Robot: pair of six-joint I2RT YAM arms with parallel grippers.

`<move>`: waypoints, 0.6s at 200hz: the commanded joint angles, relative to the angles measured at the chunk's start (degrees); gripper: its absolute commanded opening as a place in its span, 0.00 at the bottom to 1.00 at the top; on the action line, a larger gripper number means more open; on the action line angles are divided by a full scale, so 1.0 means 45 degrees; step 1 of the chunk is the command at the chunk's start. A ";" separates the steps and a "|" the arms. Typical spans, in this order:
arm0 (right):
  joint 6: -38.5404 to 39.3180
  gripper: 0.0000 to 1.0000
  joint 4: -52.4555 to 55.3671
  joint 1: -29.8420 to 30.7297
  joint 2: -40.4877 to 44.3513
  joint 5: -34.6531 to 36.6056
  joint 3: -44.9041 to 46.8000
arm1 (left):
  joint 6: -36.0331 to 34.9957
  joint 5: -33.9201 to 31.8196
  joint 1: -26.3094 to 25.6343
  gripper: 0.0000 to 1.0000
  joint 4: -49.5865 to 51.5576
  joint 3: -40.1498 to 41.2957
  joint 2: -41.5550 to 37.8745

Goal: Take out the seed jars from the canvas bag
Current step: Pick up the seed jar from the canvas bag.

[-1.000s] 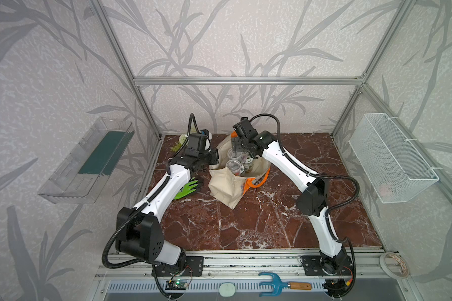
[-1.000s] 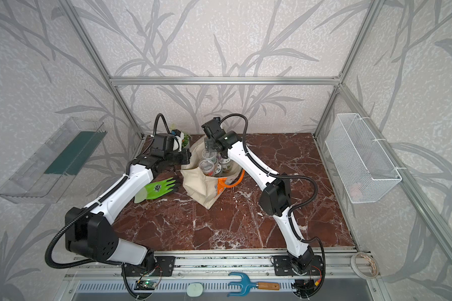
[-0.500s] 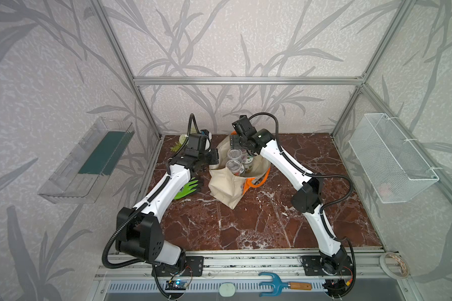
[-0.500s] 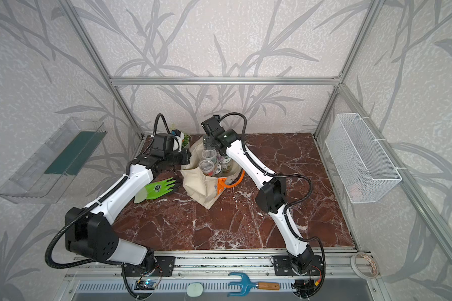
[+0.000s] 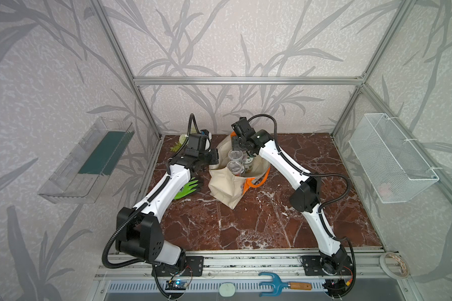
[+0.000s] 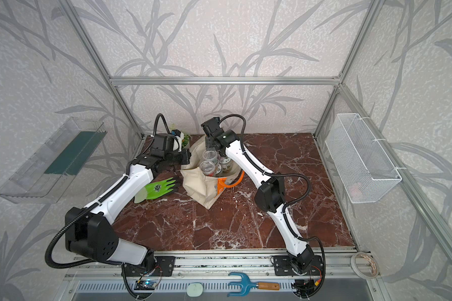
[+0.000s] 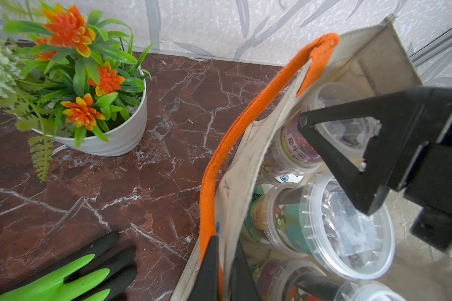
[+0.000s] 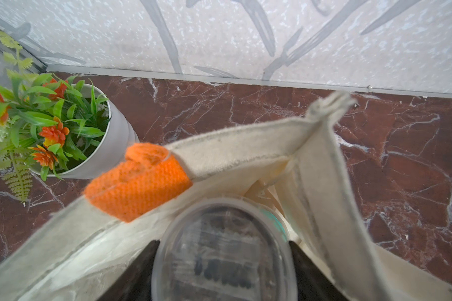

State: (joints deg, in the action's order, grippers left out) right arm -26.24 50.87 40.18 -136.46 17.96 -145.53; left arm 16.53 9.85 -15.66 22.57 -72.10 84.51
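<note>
**Table** (image 5: 245, 226): I find no jar on it in both top views. Besides the bag it carries a glove (image 6: 159, 189) beside the left arm and a flower pot (image 7: 115, 138) at the back. Neither is part of the job.

**Bag** (image 5: 225, 182): it sits toward the back of the table, between the two arms. Its mouth is open and faces up, and the front cloth is slumped. Every jar I can see is inside it.

**Left gripper** (image 7: 223, 260): clenched on the bag's rim, with the orange strap (image 7: 235, 130) pinched in along with the cloth. I judge it is holding the mouth open for the other arm.

**Right gripper** (image 8: 223, 276): down in the bag's mouth, with its fingers (image 8: 141, 276) on both sides of a clear jar (image 8: 223, 242). They look pressed to its wall, so I record it as grasping that jar. The wrist view is blurred that near, so I cannot vouch for how firm the grip is. The jar has not left the bag.

**Jars** (image 7: 350, 229): several show in the left wrist view, packed close together. Clear-lidded ones are uppermost and printed ones lie under them. More may be hidden beneath.

**Progress, in my judgement:** nothing is out yet. The first jar is in hand but not lifted. It and all the rest remain to be taken out and set on the table.
</note>
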 commanded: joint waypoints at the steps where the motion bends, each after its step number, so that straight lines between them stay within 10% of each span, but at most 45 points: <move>1: 0.0434 0.53 -0.0055 0.0050 0.0208 0.0148 -0.0398 | -0.0042 -0.0266 -0.0035 0.00 0.0505 -0.0072 -0.0446; 75: 0.1177 0.53 -0.0377 0.0265 0.2760 0.0049 -0.0001 | 0.0037 -0.0423 -0.0036 0.00 0.0652 -0.0205 -0.0265; 120: 0.1433 0.53 -0.1537 0.0091 0.6714 0.0414 0.4919 | 0.0056 -0.0526 -0.0042 0.00 0.0734 -0.0224 -0.0240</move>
State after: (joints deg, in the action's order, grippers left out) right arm -21.15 48.23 41.30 -116.33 18.13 -134.37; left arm 16.56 8.64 -15.66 22.92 -72.12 84.51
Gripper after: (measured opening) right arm 0.693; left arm 0.083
